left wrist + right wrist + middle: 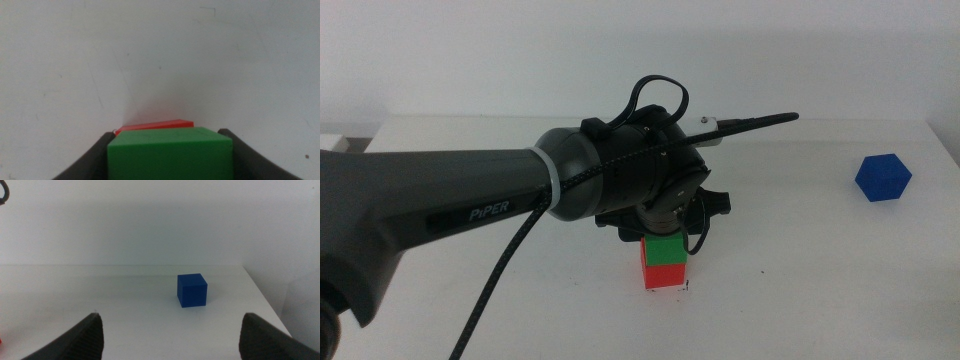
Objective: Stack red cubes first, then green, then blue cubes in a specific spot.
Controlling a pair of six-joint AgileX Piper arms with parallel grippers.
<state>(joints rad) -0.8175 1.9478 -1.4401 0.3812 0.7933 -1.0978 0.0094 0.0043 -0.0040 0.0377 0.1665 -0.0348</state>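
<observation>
Nearest us, the red cube (664, 275) sits on the white table (800, 260) with the green cube (663, 249) stacked on it, clamped in our left claw (170, 150). Farther right, the blue cube (883, 178) stands alone before our right claw (170, 332), jaws apart.

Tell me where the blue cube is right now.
In the middle view the blue cube sits alone on the table's far right, well away from the green cube stacked on the red cube.
</observation>
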